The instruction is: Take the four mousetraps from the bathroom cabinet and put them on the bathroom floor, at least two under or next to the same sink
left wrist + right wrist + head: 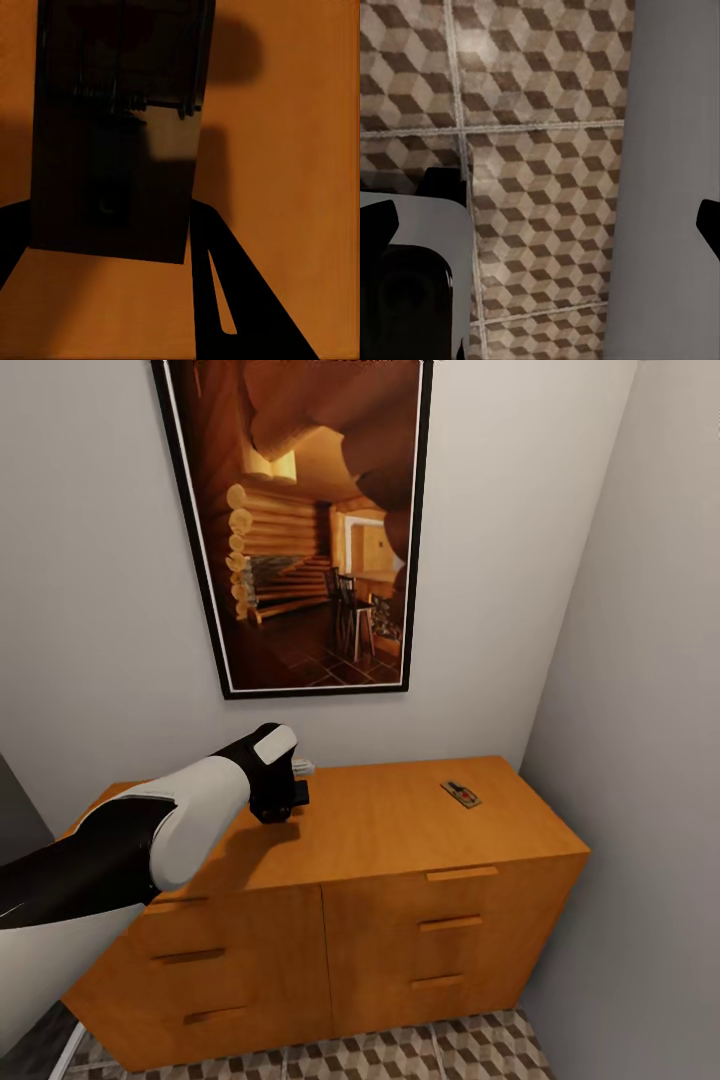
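Observation:
The orange-brown cabinet (380, 830) stands against the wall under a picture. One dark mousetrap (461, 793) lies on its top near the right end. My left gripper (277, 801) reaches over the top's left part. In the left wrist view a dark brown mousetrap (112, 142) sits between the two black fingers (225, 300), whose inner edges meet its sides, and it throws a shadow on the wood. A small pale object (303, 767) pokes out behind that gripper. My right gripper (544, 221) hangs open over the cube-pattern bathroom floor (540, 112).
The cabinet fills a narrow corner, with a grey wall (640, 710) close on its right. Its drawers (450, 925) are closed. A strip of tiled floor (400, 1050) shows in front of it. In the right wrist view a grey wall (675, 150) borders the tiles.

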`<state>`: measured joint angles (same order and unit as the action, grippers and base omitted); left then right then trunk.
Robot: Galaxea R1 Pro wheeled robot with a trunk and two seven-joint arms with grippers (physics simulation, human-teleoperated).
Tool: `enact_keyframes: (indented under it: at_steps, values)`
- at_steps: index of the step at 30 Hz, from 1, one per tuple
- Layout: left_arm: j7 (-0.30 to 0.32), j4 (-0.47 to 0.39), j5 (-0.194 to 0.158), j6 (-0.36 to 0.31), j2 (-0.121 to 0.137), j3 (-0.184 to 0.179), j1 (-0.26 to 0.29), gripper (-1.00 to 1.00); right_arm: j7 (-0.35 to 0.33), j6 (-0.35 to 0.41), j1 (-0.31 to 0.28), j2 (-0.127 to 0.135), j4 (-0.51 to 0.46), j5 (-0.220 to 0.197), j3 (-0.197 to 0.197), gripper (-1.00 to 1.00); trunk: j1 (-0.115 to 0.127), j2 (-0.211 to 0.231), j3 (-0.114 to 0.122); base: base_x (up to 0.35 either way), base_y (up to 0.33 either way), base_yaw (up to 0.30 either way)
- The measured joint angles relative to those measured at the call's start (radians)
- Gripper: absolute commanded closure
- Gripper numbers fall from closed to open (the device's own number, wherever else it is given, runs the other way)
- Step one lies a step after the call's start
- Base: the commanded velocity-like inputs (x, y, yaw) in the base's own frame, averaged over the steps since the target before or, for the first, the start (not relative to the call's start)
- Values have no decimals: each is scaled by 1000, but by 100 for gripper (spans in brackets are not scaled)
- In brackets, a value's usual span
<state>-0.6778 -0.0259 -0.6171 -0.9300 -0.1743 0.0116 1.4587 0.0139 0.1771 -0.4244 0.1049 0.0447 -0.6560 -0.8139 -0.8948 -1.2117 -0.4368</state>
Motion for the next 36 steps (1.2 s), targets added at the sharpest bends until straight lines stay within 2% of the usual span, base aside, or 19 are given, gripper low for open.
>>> enact_keyframes:
  at_steps: [19,27,36]
  values:
    - [8,-1,-1,-5,0,-1,-19,100,1,-3,0,4,-1,-5,2,-100,73,133,60,0,0,0]
    - [9,-1,-1,-6,0,0,-20,100,1,-3,-1,4,-1,-51,3,-100,104,189,85,0,0,0]
    - [11,-1,-1,-6,0,0,-20,100,0,-4,0,4,-3,-65,4,-100,138,252,113,0,0,0]
